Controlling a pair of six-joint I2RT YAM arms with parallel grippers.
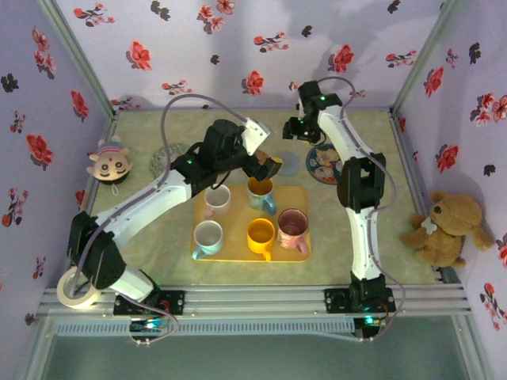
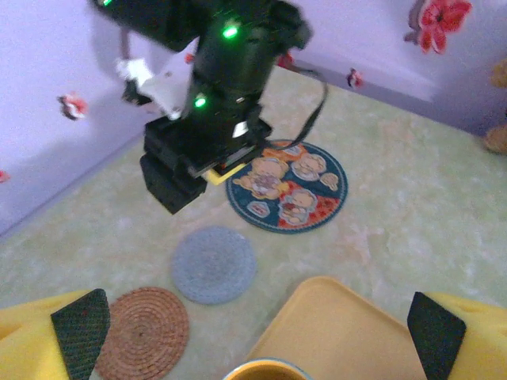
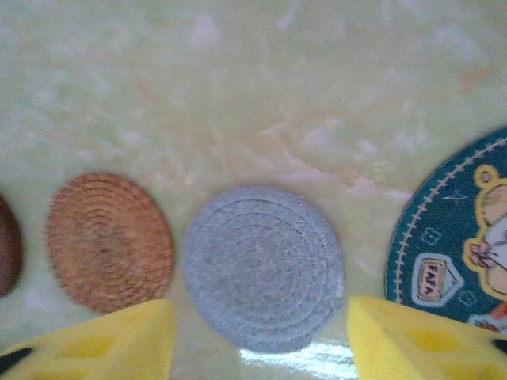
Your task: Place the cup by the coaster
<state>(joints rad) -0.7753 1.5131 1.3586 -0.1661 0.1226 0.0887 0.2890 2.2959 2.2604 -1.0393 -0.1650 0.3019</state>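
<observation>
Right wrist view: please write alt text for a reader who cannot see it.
A grey woven coaster lies on the pale green table, framed by the yellow fingers of the open right gripper at the bottom edge. A brown woven coaster lies apart at the picture's left; part of a teal cartoon mat shows at its right.

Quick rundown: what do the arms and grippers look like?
Both the left arm and right arm have white links, black joints, grey cable loops and green lights. The left gripper and right gripper have yellow fingers; the left's carry black pads.
</observation>
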